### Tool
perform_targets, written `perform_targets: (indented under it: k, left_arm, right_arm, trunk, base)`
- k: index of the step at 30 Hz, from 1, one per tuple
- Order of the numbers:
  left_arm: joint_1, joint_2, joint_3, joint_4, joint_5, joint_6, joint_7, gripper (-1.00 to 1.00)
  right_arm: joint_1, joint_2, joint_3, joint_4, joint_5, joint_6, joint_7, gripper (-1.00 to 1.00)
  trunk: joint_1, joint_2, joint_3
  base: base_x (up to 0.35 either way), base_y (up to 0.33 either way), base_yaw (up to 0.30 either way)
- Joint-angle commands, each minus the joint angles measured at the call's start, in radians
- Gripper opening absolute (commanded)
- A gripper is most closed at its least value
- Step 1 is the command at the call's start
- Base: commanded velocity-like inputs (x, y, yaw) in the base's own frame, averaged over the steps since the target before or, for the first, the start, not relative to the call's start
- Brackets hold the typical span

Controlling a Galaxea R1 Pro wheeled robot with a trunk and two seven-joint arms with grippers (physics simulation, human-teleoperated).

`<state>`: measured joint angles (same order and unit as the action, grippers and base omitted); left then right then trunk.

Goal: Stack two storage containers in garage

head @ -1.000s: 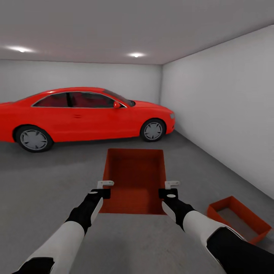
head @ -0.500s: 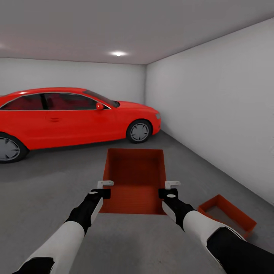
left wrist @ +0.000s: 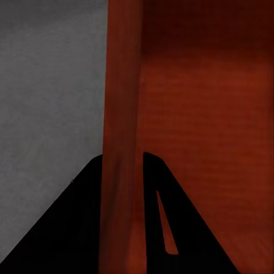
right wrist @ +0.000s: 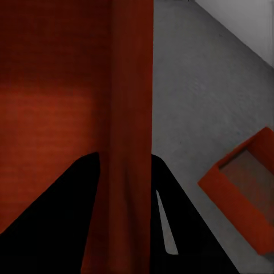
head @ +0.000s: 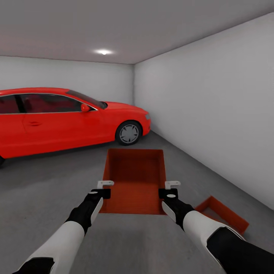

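A: We have one storage container (head: 135, 180) held out in front of us, above the garage floor (head: 45, 182). Our left claw (head: 102, 189) is pinched on its left wall and our right claw (head: 170, 189) on its right wall, both near the end of the bin closest to us.

B: Agreed. In the left wrist view that wall (left wrist: 121, 148) runs straight between the two dark fingers (left wrist: 74, 228), one outside and one inside the bin, closed tight against it. The right wrist view gives the same picture on the opposite wall (right wrist: 132, 125).

A: And the second storage container (head: 222, 215)?

B: We see it sitting on the grey concrete at our lower right, near the white side wall (head: 213, 114) and turned at an angle to the bin we hold. Our right forearm covers part of its near end. It shows again in the right wrist view (right wrist: 242, 188), open side up and apart from the carried bin.

A: The carried bin is open-topped, and we see nothing inside it. Past its far end the red car (head: 64, 118) stands side-on, its nose toward the corner where the back wall meets the side wall

B: One ceiling light (head: 102, 51) glows above the car
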<state>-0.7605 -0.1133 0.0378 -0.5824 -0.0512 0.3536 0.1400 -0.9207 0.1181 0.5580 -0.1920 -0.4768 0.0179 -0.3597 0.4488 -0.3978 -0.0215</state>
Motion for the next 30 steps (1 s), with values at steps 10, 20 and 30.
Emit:
perform_targets:
  k: [10,20,30]
  left_arm:
    - [0.0,-0.009,0.017,0.0,-0.006,0.007,-0.002,-1.0]
    - [0.0,-0.009,0.017,0.0,-0.007,0.006,-0.002,-1.0]
    - [0.0,-0.009,0.017,0.0,-0.009,0.007,-0.002,-1.0]
  right_arm:
    - [-0.001,0.011,-0.023,-0.003,0.018,-0.015,-0.001,-1.0]
    - [-0.001,0.01,-0.023,-0.003,0.019,-0.015,-0.002,-1.0]
    - [-0.001,0.011,-0.023,-0.003,0.02,-0.015,-0.002,-1.0]
  trunk:
    - [0.001,-0.002,-0.002]
    - [0.001,-0.002,-0.002]
    - [0.001,-0.002,-0.002]
  base:
    - [0.321,0.0,-0.004]
    - [0.321,0.0,-0.044]
    - [0.254,0.0,-0.232]
